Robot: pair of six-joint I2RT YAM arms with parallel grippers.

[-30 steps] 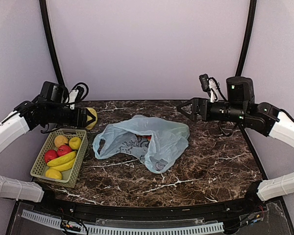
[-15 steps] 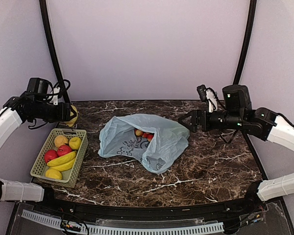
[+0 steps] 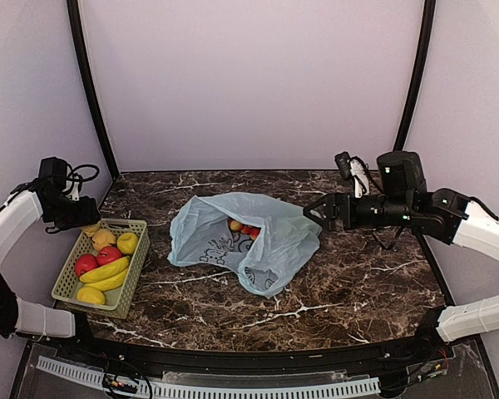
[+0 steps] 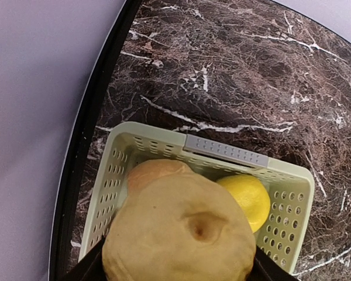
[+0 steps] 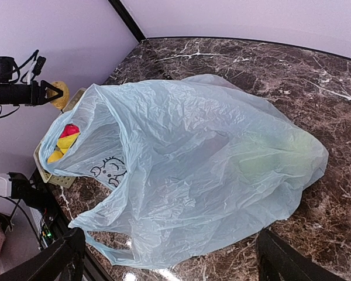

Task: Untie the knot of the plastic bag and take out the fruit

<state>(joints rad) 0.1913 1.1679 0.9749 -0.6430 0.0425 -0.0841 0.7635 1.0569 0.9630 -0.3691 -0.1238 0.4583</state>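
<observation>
The marbled bench [image 3: 358, 274] carries the plastic bag [image 3: 274, 241] at its middle, slumped, with its mouth gaping toward the left edge. No knot shows and the handles look loose, so I judge the untying done. A pale basket [image 3: 141, 258] of bananas, red apples and yellow fruit sits at the left edge. The right claw [image 3: 313, 210] hovers just beside the bag's right side, jaws spread wide and grasping nothing. The left claw [image 3: 83, 219] hangs over the basket's far end, clenched around a round yellow-tan fruit [image 4: 178, 234]. Small red-orange fruits [image 3: 243, 227] lie inside the bag's mouth, and a pale green lump [image 5: 263, 158] shows through the film.

Dropped from this height, the held fruit could bounce off those below and roll over the bench's left edge. The right claw could pinch film instead of fruit and drag the bag, spilling the small ones.

The only marking is a faint cartoon face [image 5: 108, 170]; no words can be read.
</observation>
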